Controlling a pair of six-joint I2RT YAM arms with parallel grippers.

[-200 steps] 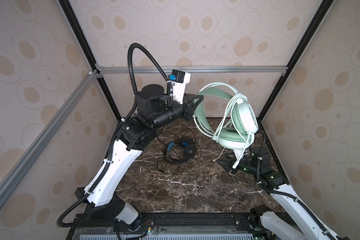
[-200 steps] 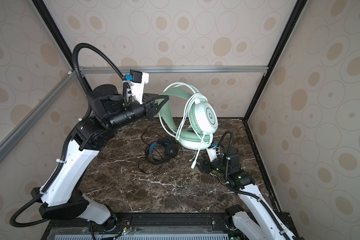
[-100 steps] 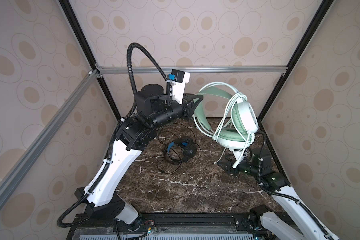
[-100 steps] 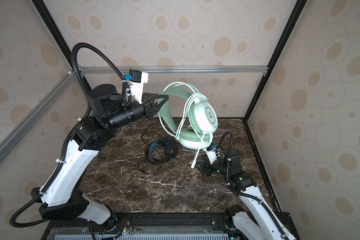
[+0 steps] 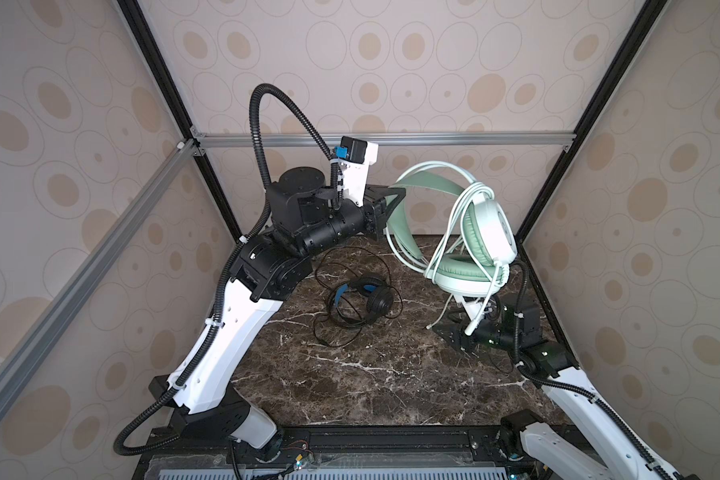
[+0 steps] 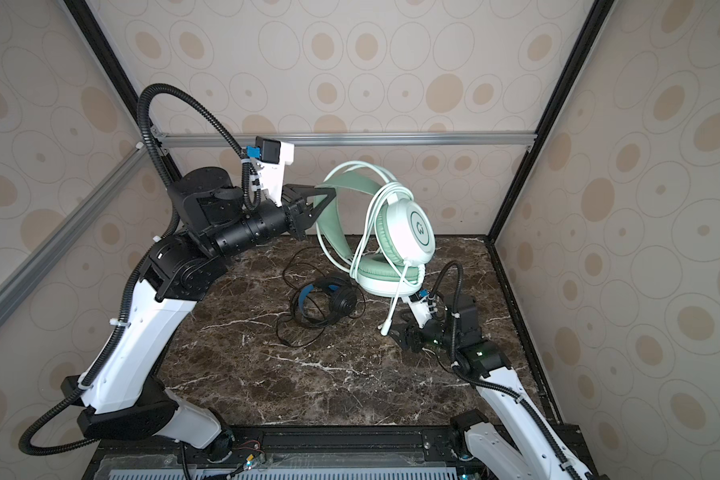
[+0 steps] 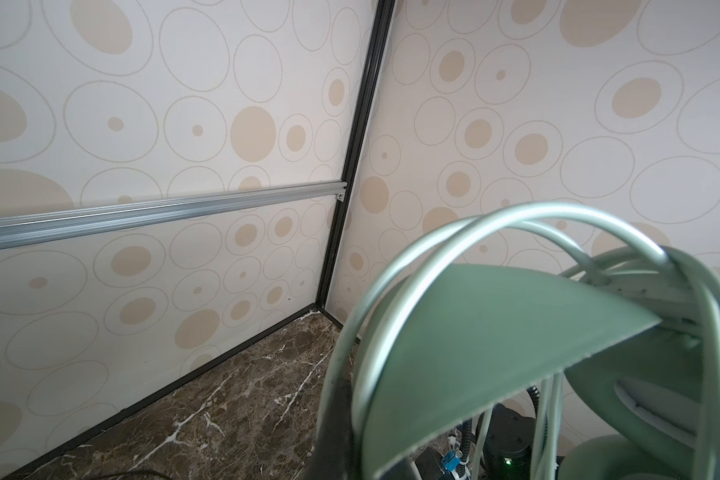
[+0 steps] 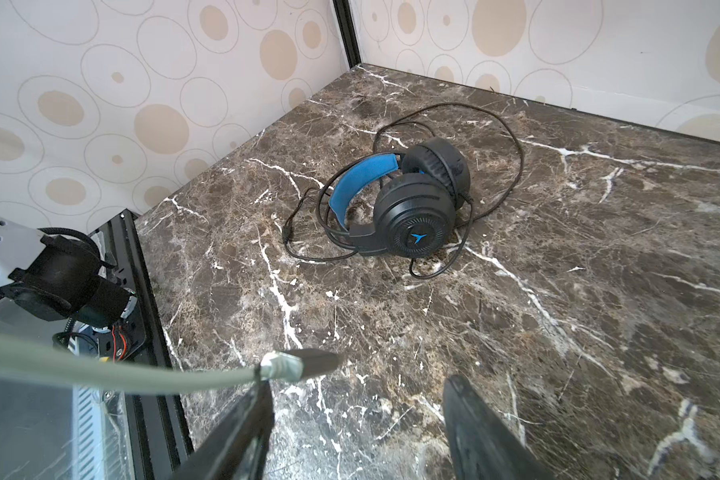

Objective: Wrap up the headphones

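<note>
**A:** What is the left tool [image 5: 393, 205] doing?

**B:** It's pressed together on the headband of the mint-green headset [image 5: 476, 232], holding it in the air over the desk's far right corner. In both top views it reaches out level, toward the right edge.

**A:** And the right tool [image 8: 358, 384]?

**B:** Spread, with nothing between its fingers. It sits low over the desk [image 5: 350, 386] by the right edge, under the hanging headset, and is aimed at the middle.

**A:** Which way does the mint one point?

**B:** Arch left, cups right. The band rises from the left tool's pinch and curves over toward the right edge. One cup stands upright with its shell turned to the near right, and the other lies flat below it, pad up. The pale cord [image 8: 142, 371] is looped over the band and around the cups. A loose tail drops to the plug [image 8: 281, 365], right at the tip of one right-tool finger. I can't tell whether they touch.

**A:** The other set?

**B:** The black headset [image 5: 362, 299] lies on its side around the desk's middle, a little toward the far edge. Its long axis runs roughly from left edge to right edge, with the blue-lined band to the left and the cups to the right. Its thin black cord [image 8: 287, 235] sprawls in loose loops around it.

**A:** Room to move?

**B:** There's open marble from those loops to the near edge. It's tight along the right edge, where the right arm sits close to the wall.
</note>
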